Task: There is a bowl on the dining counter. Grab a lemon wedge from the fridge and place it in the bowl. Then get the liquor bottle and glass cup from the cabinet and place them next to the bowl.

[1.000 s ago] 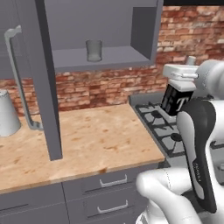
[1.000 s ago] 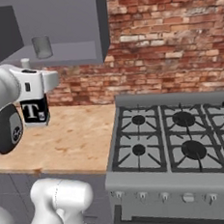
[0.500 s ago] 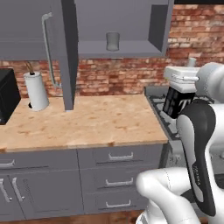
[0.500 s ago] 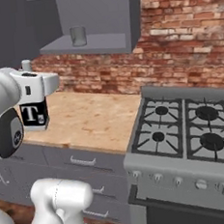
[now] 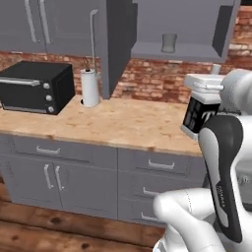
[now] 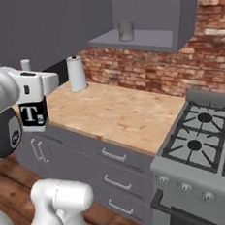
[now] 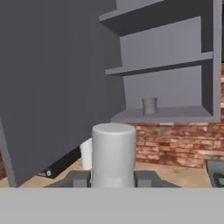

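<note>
Liquor bottle (image 7: 113,155) stood upright, clamped between the gripper (image 7: 113,178) fingers close against the arm. Beyond it, over the counter (image 5: 123,123), the glass cup (image 7: 149,106) sat on the open cabinet (image 7: 175,114) shelf, ahead and above. Since a second earlier the base had backed away, bringing the toaster oven (image 5: 34,87) into view.

light: even, soft, moderately bright, no clear source | shadows: dark under the open cabinet door (image 5: 120,44), faint on the wooden counter (image 5: 128,123) | glare: none | blur: slight softness, coarse rendered textures on the brick wall (image 6: 149,67) | edge distortion: none visible
</note>
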### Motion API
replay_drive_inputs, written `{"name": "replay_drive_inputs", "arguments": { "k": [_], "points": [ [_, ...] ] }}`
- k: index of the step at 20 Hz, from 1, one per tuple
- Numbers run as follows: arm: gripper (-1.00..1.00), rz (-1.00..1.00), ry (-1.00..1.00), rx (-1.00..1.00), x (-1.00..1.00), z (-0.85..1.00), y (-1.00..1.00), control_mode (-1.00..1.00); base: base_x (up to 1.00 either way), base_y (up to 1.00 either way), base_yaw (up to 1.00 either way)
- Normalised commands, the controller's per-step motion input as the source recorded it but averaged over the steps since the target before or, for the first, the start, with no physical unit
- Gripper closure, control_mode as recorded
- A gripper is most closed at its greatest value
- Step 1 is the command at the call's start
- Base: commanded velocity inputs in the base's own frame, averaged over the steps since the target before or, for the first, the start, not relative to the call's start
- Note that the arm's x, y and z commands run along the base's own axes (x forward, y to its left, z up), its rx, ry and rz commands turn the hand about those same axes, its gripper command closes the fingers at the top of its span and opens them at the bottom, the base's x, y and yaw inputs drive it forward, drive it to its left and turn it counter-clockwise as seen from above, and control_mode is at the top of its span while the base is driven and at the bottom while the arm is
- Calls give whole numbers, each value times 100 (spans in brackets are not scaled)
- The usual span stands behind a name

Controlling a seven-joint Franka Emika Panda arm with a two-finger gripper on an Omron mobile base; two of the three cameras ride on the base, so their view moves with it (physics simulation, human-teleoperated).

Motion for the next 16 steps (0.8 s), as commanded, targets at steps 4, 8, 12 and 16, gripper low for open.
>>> {"name": "replay_drive_inputs", "arguments": {
  "k": [4,8,12,16],
  "points": [
    [100,0,0,0,0,0,0,100,-66,-13,62],
    [100,0,0,0,0,0,0,100,-55,-2,67],
    [100,0,0,0,0,0,0,100,-45,0,69],
    [100,0,0,0,0,0,0,100,-15,6,72]
  ]
}}
